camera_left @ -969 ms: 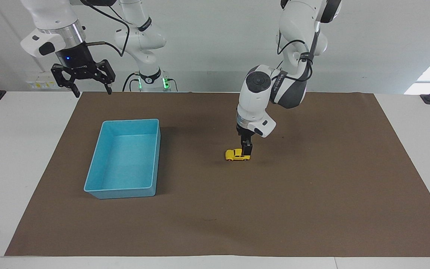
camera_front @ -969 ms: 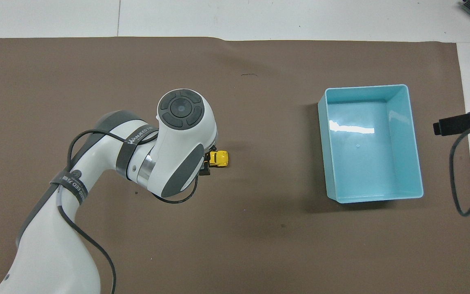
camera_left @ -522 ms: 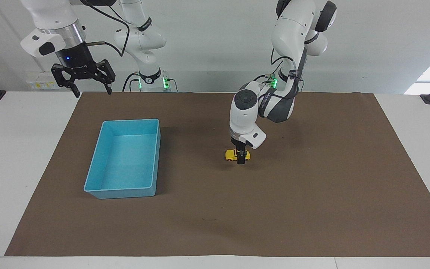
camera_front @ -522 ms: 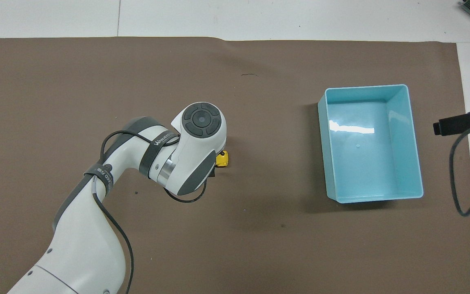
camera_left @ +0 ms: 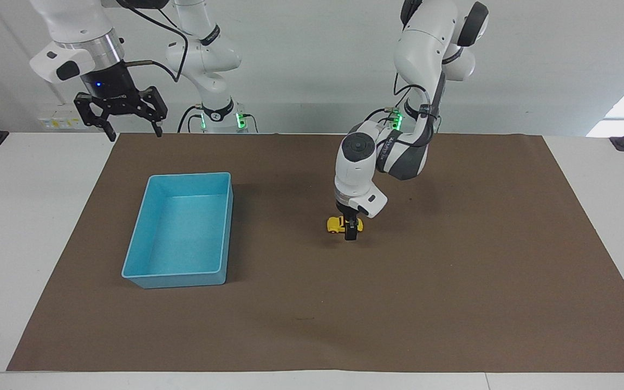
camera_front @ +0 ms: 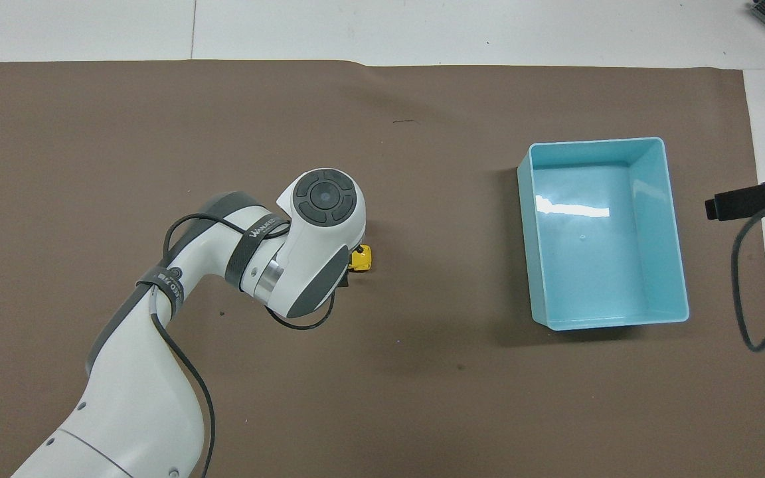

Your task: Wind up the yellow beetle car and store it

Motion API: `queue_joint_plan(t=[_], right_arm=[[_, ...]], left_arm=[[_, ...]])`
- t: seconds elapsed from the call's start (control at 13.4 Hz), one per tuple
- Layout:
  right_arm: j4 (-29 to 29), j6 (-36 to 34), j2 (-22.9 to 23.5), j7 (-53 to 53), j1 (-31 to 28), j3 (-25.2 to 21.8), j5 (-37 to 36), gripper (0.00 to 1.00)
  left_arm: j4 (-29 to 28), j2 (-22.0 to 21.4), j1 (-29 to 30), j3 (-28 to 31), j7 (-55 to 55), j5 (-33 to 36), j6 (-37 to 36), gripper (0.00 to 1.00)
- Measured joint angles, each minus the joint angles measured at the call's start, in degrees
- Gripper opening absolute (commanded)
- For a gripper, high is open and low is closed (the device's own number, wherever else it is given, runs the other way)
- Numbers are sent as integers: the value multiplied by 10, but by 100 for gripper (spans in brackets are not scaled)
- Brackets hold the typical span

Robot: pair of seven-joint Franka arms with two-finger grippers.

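One small yellow beetle car (camera_left: 338, 223) sits on the brown mat (camera_left: 453, 281), toward the left arm's end from the blue bin (camera_left: 144, 273). The left gripper (camera_left: 350, 232) is down over the car's rear, jaws spread astride it. The right gripper (camera_left: 130, 129) waits raised, jaws wide, holding nothing

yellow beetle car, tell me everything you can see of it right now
The yellow beetle car is a tiny bright-yellow toy with a rounded body and small dark wheels, looking like glossy plastic. It stands upright on its wheels on the brown mat, mid-table, well apart from the blue bin. The left gripper is down at it, one finger in front of its end toward the left arm. Whether it is gripped cannot be told.
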Motion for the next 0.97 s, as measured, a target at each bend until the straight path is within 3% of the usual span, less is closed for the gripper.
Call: queue_joint_plan(t=[0.22, 0.37, 0.97], right_arm=[[0, 0, 0, 0, 0, 0, 0, 100], [0, 0, 0, 0, 0, 0, 0, 100], [0, 0, 0, 0, 0, 0, 0, 100]], left_arm=[[-6, 0, 0, 1, 0, 0, 5, 43], [-7, -1, 0, 1, 0, 0, 5, 25], [-12, -5, 4, 2, 3, 0, 5, 24]])
